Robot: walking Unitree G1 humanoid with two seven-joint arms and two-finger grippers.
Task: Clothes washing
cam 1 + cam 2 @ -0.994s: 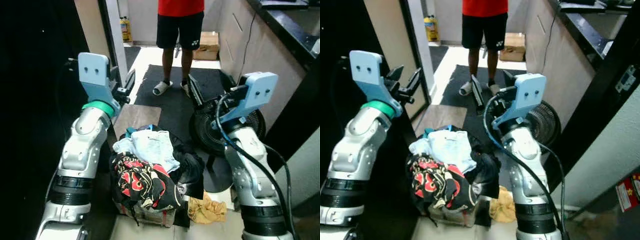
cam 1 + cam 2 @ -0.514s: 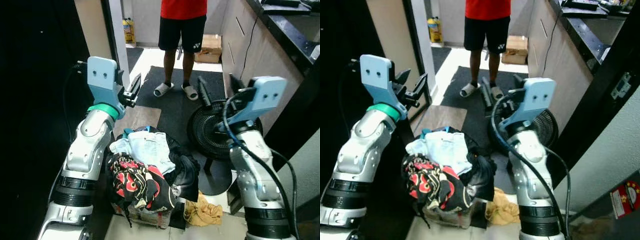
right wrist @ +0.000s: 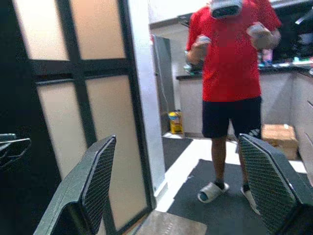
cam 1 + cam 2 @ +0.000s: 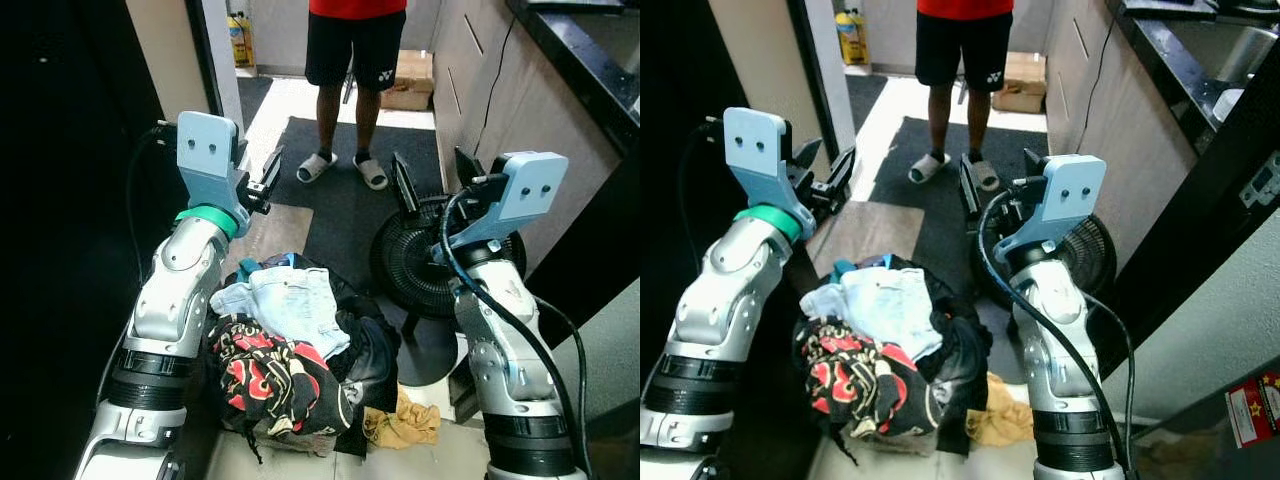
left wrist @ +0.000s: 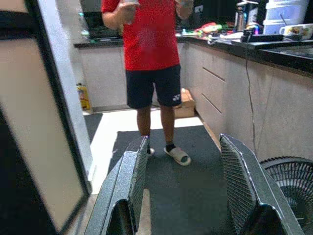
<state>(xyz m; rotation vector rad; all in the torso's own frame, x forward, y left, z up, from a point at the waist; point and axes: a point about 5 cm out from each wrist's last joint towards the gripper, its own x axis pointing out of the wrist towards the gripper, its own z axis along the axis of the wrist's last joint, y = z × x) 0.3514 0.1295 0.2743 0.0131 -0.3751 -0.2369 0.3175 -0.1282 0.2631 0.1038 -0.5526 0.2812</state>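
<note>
Left gripper [image 4: 258, 185] of two long black fingers raised at chest height, spread wide and holding nothing, aimed toward twelve o'clock at the dark floor mat [image 4: 345, 190]. Right gripper [image 4: 430, 185] likewise raised, spread wide and empty (mesh-patterned finger pads plain in both wrist views), hovering above the round black floor fan [image 4: 415, 270] at two o'clock of the laundry.

Below and between the two silver arms, heaped in a laundry basket [image 4: 300, 440] that is barely visible beneath its load: a pale blue denim garment [image 4: 290, 300] on top, a black, red and cream patterned cloth [image 4: 270, 375] spilling over the six o'clock side, a black garment [image 4: 370, 345] draped at three o'clock. Just beside the heap at five o'clock, lying loose on the pale floor, a crumpled mustard-yellow cloth [image 4: 400, 422].

Further out at twelve o'clock, a person in a red shirt, black shorts and pale slippers [image 4: 355, 60], standing on the mat with both hands raised. At eleven o'clock, a dark-framed door with frosted panels [image 3: 88, 122]; at one o'clock, beige cabinets under a black counter [image 4: 500, 90].

Judging by this: task barely begun. Clothes gathered, nothing gripped, no washing machine visible. Left to do, presumably: recover the yellow cloth, lift or carry the load, reach the washer, load it.
</note>
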